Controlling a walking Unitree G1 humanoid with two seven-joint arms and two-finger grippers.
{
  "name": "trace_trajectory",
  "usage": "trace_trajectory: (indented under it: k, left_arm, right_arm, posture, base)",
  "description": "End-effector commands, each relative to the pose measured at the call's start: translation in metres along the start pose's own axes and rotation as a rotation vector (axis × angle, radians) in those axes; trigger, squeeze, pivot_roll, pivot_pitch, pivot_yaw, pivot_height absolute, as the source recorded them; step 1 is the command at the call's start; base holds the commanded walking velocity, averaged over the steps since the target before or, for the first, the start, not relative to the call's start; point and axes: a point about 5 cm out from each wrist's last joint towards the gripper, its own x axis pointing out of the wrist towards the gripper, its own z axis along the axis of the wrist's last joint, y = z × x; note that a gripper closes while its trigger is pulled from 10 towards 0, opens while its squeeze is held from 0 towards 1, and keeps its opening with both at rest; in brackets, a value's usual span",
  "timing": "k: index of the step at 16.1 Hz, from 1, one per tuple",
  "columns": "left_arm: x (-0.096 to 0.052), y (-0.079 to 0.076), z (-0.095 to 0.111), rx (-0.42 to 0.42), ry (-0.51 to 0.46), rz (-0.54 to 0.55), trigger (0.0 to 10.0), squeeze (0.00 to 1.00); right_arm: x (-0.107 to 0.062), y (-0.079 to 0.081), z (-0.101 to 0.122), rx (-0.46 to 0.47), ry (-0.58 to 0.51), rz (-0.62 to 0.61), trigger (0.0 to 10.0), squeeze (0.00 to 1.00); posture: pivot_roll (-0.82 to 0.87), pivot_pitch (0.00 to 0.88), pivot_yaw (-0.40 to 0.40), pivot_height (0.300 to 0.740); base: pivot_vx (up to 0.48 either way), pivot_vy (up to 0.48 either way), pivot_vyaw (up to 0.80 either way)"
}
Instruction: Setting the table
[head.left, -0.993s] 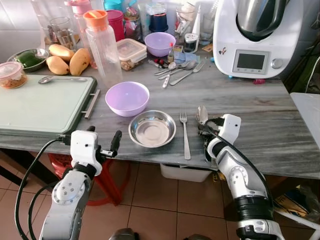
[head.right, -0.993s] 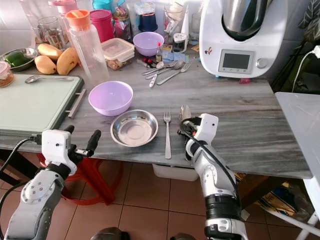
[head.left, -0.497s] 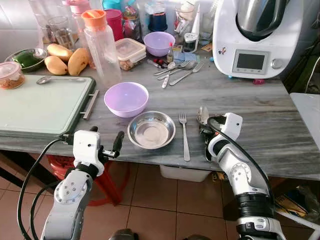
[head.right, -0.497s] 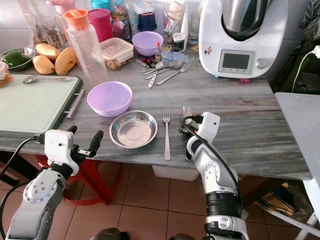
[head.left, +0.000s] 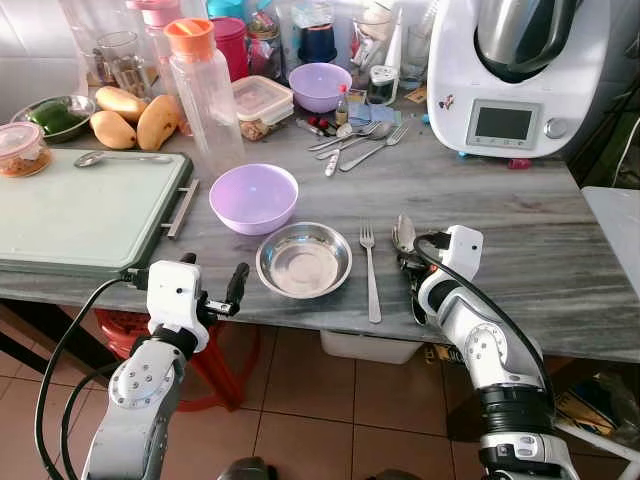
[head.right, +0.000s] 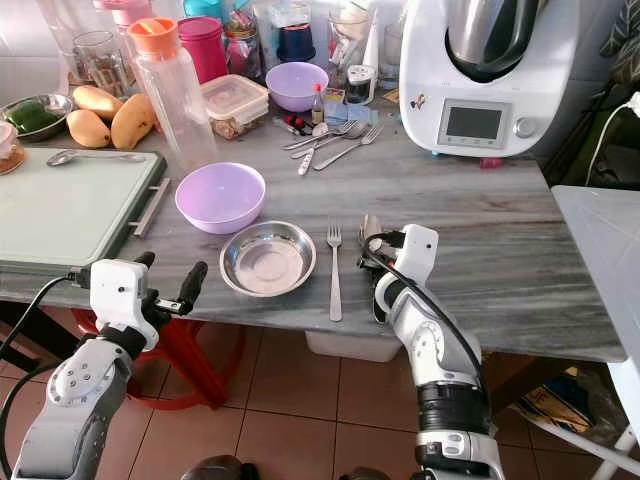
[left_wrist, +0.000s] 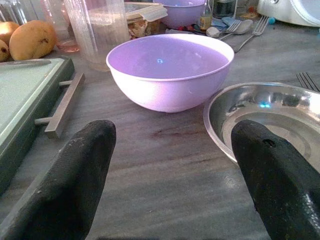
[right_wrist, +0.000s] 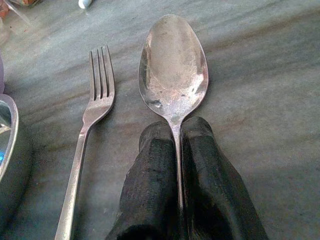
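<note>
A steel dish sits near the table's front edge, with a purple bowl just behind it. Right of the dish lies a fork, tines pointing away from me. A spoon is held parallel to the fork on its right, just above the marble top. My right gripper is shut on the spoon's handle, low over the table. My left gripper hangs open at the front edge, left of the dish, holding nothing.
A green cutting board fills the left of the table. Behind stand a clear bottle, mangoes, a smaller purple bowl, loose cutlery and a white kitchen machine. Bare marble lies right of the spoon.
</note>
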Motion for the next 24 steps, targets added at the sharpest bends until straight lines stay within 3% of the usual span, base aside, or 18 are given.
trace_trajectory:
  k: [1, 2, 3, 4, 17, 24]
  left_arm:
    - [0.002, 0.0, 0.002, 0.015, -0.001, -0.013, 10.0, 0.0]
    - [0.002, 0.0, 0.002, 0.015, 0.0, -0.013, 10.0, 0.0]
    - [0.002, 0.0, 0.002, 0.016, 0.0, -0.014, 10.0, 0.0]
    - [0.002, 0.0, 0.002, 0.016, 0.001, -0.014, 10.0, 0.0]
    - [0.007, -0.003, 0.003, 0.016, -0.01, -0.021, 10.0, 0.0]
    - [0.008, -0.004, 0.003, 0.012, -0.015, -0.02, 10.0, 0.0]
  right_arm:
    - [-0.002, -0.011, -0.036, 0.03, 0.171, -0.046, 10.0, 0.0]
    - [-0.002, -0.011, -0.036, 0.03, 0.172, -0.046, 10.0, 0.0]
    - [-0.001, -0.011, -0.036, 0.035, 0.171, -0.042, 10.0, 0.86]
    - [-0.001, -0.01, -0.035, 0.044, 0.167, -0.037, 10.0, 1.0]
    - [0.001, -0.003, -0.029, 0.138, 0.148, -0.017, 10.0, 1.0]
    - [-0.016, 0.001, -0.041, 0.139, 0.172, -0.026, 10.0, 1.0]
  posture:
    - [0.04, 0.034, 0.045, 0.74]
    - [0.04, 0.034, 0.044, 0.74]
    - [0.04, 0.034, 0.043, 0.74]
    - [0.04, 0.033, 0.043, 0.74]
    - [0.03, 0.022, 0.038, 0.74]
    - [0.03, 0.02, 0.036, 0.74]
  base:
    - [0.0, 0.0, 0.0]
    - [0.0, 0.0, 0.0]
    - [0.0, 0.0, 0.0]
    - [0.0, 0.0, 0.0]
    - [0.0, 0.0, 0.0]
    - [0.0, 0.0, 0.0]
